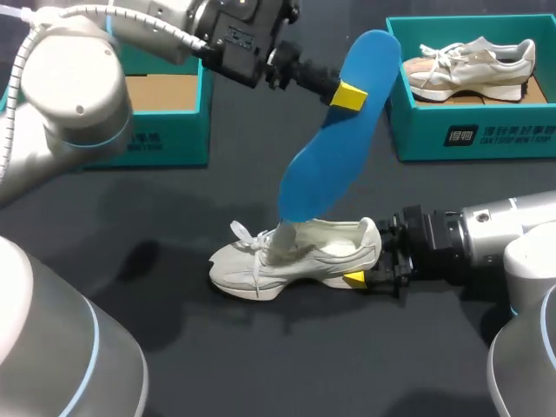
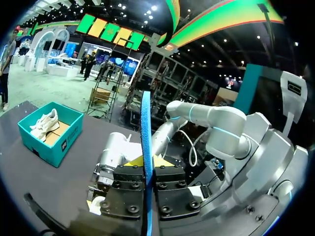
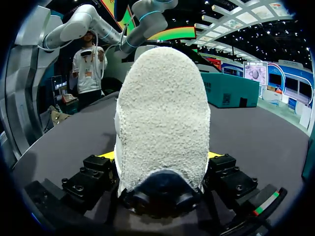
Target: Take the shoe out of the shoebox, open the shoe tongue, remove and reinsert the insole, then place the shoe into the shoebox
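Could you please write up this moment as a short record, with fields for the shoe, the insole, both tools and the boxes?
shoe: white, on its sole on the table, outside both boxes
insole: blue, steeply tilted, lower end in the air well above the shoe
left tool: shut on the insole's upper part, above the table
right tool: shut on the shoe's heel, at table level
left box: teal, no shoe visible inside
right box: teal, holds a second shoe
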